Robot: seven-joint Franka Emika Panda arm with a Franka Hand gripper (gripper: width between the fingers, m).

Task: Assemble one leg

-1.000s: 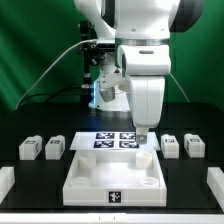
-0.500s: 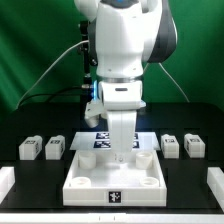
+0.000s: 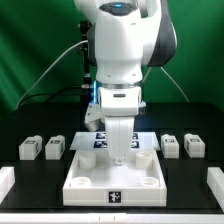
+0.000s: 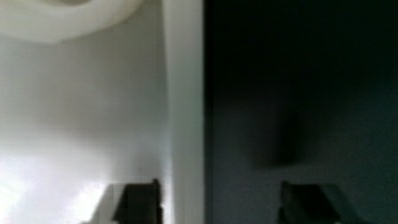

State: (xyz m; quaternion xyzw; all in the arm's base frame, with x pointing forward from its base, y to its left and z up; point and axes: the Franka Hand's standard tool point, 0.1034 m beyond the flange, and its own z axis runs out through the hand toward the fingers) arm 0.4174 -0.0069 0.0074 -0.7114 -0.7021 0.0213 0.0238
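Note:
Four small white legs with marker tags stand on the black table: two at the exterior view's left and two at its right. My gripper is low over the back edge of the large white tray-like piece, far from every leg. In the wrist view the gripper is open and empty. One dark fingertip is over the white piece, the other over the dark table. The piece's raised edge runs between them.
The marker board lies just behind the tray-like piece, partly hidden by my arm. White blocks sit at the table's front corners. A green backdrop and cables are behind the arm.
The arm has swung toward the exterior view's left and come down, from over the marker board's right side to the tray-like piece's back edge. The legs have not moved.

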